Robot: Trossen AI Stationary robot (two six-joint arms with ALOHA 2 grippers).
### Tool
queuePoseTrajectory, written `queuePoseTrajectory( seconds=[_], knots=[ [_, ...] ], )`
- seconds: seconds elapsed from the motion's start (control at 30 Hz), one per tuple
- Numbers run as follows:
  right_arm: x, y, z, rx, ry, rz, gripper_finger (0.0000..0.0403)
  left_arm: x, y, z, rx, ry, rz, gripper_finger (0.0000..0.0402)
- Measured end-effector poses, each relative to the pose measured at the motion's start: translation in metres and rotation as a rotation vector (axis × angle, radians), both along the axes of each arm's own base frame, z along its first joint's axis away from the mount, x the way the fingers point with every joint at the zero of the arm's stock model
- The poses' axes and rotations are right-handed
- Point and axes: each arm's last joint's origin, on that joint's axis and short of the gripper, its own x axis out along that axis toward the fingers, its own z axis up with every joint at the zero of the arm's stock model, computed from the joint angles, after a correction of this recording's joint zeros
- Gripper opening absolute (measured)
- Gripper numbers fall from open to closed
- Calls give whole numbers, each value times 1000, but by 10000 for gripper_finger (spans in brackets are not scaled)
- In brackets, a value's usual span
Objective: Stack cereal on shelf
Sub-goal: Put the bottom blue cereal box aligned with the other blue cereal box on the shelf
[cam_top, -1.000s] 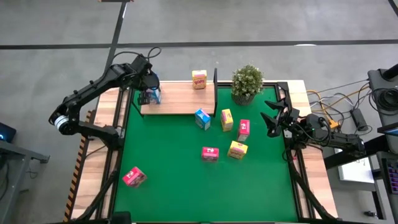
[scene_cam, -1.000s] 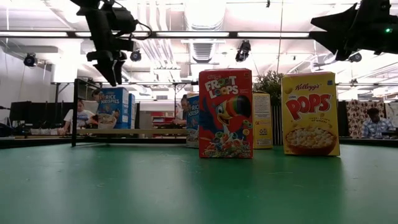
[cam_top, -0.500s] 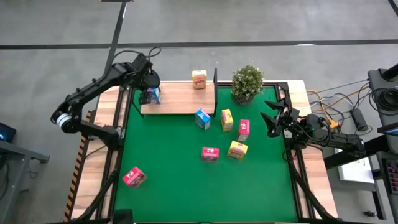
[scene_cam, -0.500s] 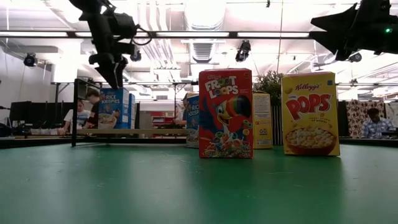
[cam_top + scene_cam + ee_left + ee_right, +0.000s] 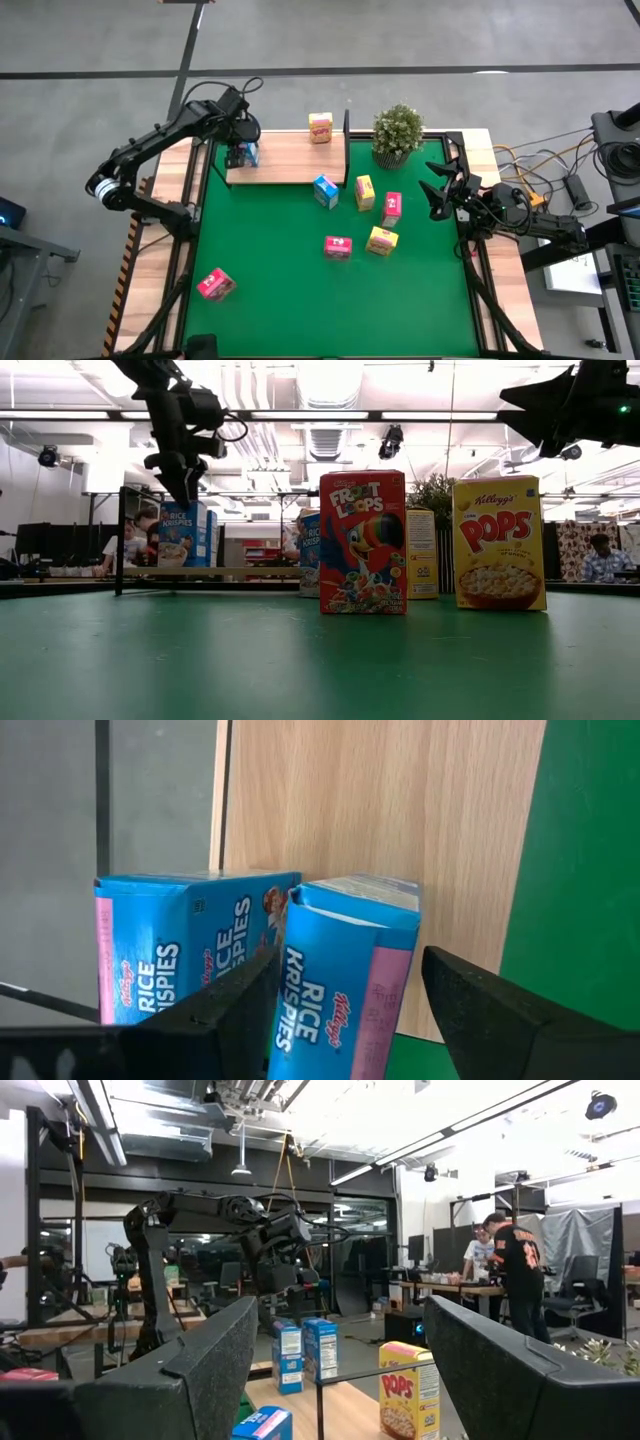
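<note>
Since a second ago: left pincer (image 5: 238,143) lowered slightly above the shelf's left end, elbow drawn a little outward; boxes unmoved. Fingers (image 5: 480,1010) spread apart, holding nothing, hovering over two blue cereal boxes (image 5: 345,975) standing side by side, touching, on the shelf (image 5: 290,157). Same pair seen in the high view as one blue patch (image 5: 247,152) at the shelf's left end. Yellow box (image 5: 320,127) upright near the shelf's right end, at its far edge.

On the green mat (image 5: 300,290), off the shelf: third blue box (image 5: 325,190) just in front of the shelf's right end; yellow box (image 5: 365,192) beside it; pink-red box (image 5: 391,207) next along; pink-red box (image 5: 338,246) and yellow box (image 5: 382,240) nearer the middle; pink-red box (image 5: 215,284) alone near the left front.

Potted plant (image 5: 397,133) just right of the shelf.

Right pincer (image 5: 440,195) parked at the tabletop's right edge, raised, fingers (image 5: 500,1370) wide apart, empty.
</note>
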Motion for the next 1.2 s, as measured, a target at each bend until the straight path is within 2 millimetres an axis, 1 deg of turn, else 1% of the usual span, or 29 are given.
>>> queuePoseTrajectory(
  seconds=[0.27, 0.5, 0.73, 1.2],
  knots=[
    [0, 0, 0, 0, 0, 0, 274, 0, 0, 0, 0, 1, 0, 190],
    [0, 0, 0, 1, 0, 0, 274, 0, 0, 0, 9, 16, -17, 167],
    [0, 0, 0, 1, 0, 0, 274, -2, 1, 0, 53, 66, -12, 164],
    [0, 0, 0, 2, 0, 1, 274, -1, 3, 1, 69, 48, -10, 164]
  ],
)
